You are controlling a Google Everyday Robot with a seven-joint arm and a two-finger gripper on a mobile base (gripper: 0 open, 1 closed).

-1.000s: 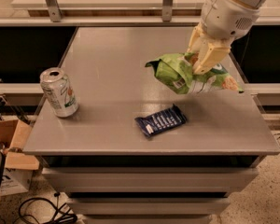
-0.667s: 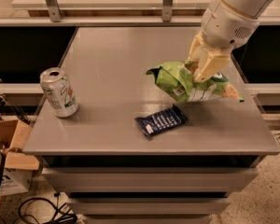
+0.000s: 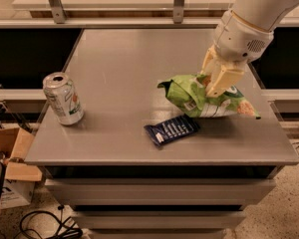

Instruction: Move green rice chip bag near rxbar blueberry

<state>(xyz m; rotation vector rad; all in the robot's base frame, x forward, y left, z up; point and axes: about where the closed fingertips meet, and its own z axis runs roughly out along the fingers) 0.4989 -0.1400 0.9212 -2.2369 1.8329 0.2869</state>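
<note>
The green rice chip bag (image 3: 204, 98) is a crumpled light-green foil bag with chip pictures, lying right of the table's middle. My gripper (image 3: 213, 84) comes down from the upper right and is opening at the bag's top, with cream fingers (image 3: 223, 78) on either side of the foil. The rxbar blueberry (image 3: 171, 130) is a flat dark navy wrapper with white lettering, lying on the table just below and left of the bag. The bag's lower edge is close to the bar or touches it.
A silver soda can (image 3: 63, 98) stands upright near the left edge of the grey table (image 3: 114, 73). A cardboard box (image 3: 10, 153) and cables lie on the floor at the left. A rail runs behind the table.
My gripper has carried the bag down and toward the front, so it now sits closer to the blue bar. The bar and the can have not moved.
</note>
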